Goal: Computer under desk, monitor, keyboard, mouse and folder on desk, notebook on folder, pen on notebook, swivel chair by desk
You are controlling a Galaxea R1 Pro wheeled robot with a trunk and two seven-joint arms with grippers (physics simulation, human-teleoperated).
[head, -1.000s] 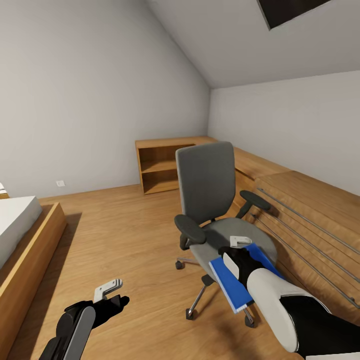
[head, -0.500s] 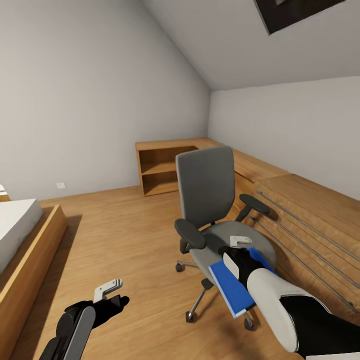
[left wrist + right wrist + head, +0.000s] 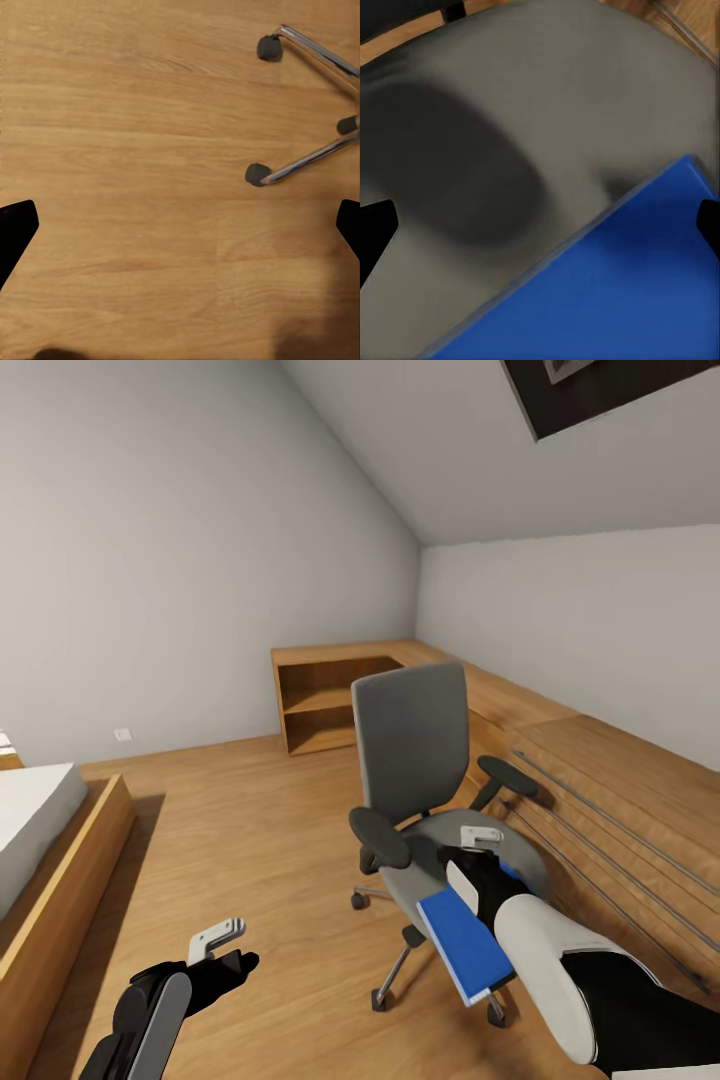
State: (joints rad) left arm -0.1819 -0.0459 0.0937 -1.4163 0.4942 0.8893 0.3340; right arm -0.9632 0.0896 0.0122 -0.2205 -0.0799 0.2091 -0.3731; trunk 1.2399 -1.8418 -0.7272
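Swivel chair (image 3: 415, 760) between oak cabinet (image 3: 325, 695) and right claw (image 3: 480, 860)

The grey padded seat of the swivel chair (image 3: 510, 97) takes most of this close picture, and a broad dark shadow (image 3: 465, 180) lies across its middle part. The bright blue folder (image 3: 615, 292) covers one corner of the picture; its straight edge runs diagonally over the seat, with a thin pale line along it. A narrow strip of the wooden cabinet front shows past the rounded rim of the seat, and a thin metal bar crosses it. Two black fingertips (image 3: 375, 229) of the right gripper (image 3: 540, 229) stand at the opposite sides of the picture, far from each other.
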